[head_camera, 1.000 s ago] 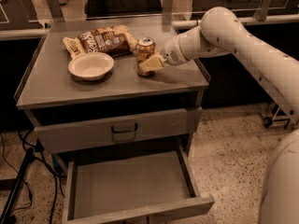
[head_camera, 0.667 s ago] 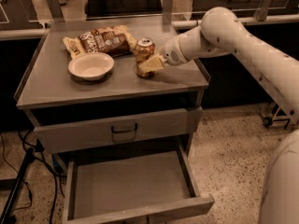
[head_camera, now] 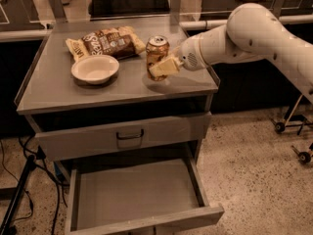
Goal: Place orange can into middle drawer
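Grasp recorded: small orange-brown drink can (head_camera: 156, 49) is clamped upright within the pale two-finger gripper (head_camera: 158, 67) just above the grey cabinet top (head_camera: 58, 89), presumably for transfer to the open shallow grey metal middle drawer (head_camera: 137, 192) well below the gripper.

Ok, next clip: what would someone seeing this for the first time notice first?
The big white arm reaching in from the right, its gripper right against the upright orange can just above the right side of the grey cabinet top. Next, the middle drawer pulled wide open below, its floor bare. A white bowl and a brown-and-cream snack bag sit left of the can.
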`<act>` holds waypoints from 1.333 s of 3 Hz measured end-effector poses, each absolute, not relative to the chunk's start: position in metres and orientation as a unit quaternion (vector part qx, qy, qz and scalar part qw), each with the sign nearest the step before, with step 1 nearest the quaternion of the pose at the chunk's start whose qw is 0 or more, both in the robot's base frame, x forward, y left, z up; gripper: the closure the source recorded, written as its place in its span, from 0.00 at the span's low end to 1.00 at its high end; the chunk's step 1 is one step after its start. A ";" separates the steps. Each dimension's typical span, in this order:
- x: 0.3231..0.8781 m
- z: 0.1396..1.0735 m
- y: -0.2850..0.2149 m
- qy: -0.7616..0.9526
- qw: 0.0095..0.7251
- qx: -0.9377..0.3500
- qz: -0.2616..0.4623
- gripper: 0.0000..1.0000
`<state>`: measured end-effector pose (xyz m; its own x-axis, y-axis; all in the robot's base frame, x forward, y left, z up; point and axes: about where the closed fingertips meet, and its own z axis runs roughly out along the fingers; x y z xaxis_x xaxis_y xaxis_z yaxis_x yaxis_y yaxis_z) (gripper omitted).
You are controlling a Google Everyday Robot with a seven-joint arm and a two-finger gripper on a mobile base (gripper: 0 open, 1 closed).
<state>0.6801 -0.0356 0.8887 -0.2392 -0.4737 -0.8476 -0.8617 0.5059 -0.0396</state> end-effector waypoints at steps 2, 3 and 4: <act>0.605 0.894 -0.055 0.776 0.438 -0.392 0.229 1.00; 0.605 0.894 -0.055 0.776 0.438 -0.392 0.229 1.00; 0.584 0.887 -0.065 0.786 0.436 -0.381 0.217 1.00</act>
<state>0.5841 -0.0647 0.8874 -0.3291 -0.4089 -0.8512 -0.7878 0.6158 0.0088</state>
